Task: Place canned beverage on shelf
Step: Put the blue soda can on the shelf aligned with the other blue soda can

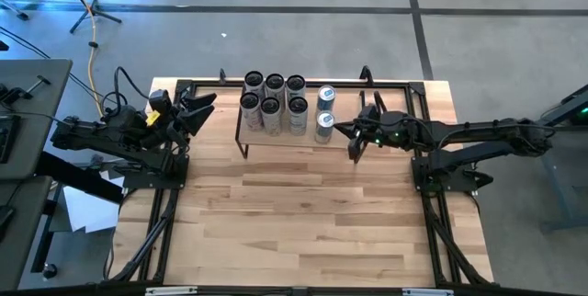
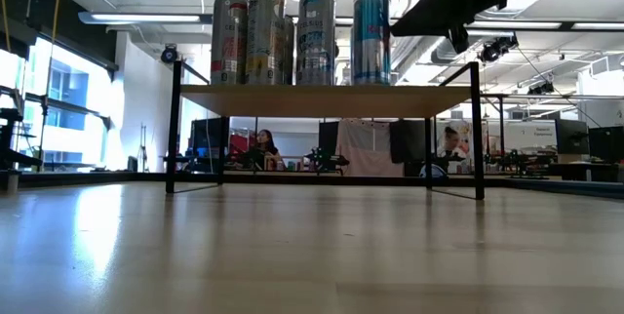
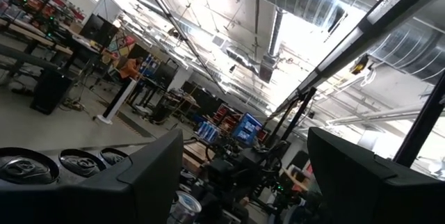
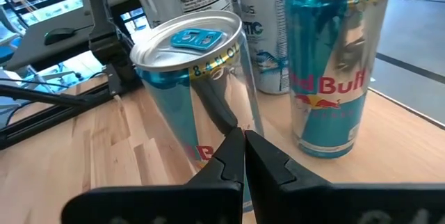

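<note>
The shelf [image 2: 327, 100], a light wood top on thin black legs, stands at the far middle of the table. Several silver-white cans [image 1: 273, 103] and two blue cans stand upright on it. The far blue can [image 4: 332, 64] and the near blue can [image 4: 191, 92] are at the shelf's right end, also seen from above [image 1: 324, 126]. My right gripper [image 4: 243, 144] is shut, its tips right at the near blue can's side. My left gripper [image 3: 261, 175] is open and empty, left of the shelf [image 1: 204, 108]. My right gripper's shut fingertips [image 4: 236, 140] stand level at the side wall [image 4: 208, 123] of the near blue can, coming from the table's right. I cannot tell whether they touch it. The can stands upright on the shelf.
A black rail frame [image 1: 395, 85] with cables runs around the table's far and side edges. Bare wood table top [image 1: 303, 204] lies in front of the shelf. People and workbenches show in the room beyond the table [image 2: 261, 146].
</note>
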You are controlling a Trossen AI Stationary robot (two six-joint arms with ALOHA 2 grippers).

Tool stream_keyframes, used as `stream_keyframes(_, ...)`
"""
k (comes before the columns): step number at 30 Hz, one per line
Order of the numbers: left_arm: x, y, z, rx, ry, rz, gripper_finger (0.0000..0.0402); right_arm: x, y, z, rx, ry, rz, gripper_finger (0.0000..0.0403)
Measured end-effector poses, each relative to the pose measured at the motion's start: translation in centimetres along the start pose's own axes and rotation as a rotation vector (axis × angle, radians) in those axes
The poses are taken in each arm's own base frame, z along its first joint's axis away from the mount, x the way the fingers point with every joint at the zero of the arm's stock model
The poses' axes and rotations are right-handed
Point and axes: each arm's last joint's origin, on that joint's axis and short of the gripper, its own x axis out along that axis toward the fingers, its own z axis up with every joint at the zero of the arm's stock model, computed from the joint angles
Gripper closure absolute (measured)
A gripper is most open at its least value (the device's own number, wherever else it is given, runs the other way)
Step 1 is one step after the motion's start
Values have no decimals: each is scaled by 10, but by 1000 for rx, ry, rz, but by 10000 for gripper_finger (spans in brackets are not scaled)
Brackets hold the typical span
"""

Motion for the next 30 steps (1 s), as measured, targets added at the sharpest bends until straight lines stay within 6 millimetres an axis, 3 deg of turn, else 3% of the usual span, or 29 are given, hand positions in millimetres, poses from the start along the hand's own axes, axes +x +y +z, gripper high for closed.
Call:
stream_keyframes(21,0,0,0,1,1,1,126,-5,17,-5,7,11,79,403)
stream_keyframes(26,0,0,0,2,1,1,126,-6,36,-4,-42,14,136,403)
stream_keyframes(30,0,0,0,2,1,1,126,6,56,-2,-122,24,100,403)
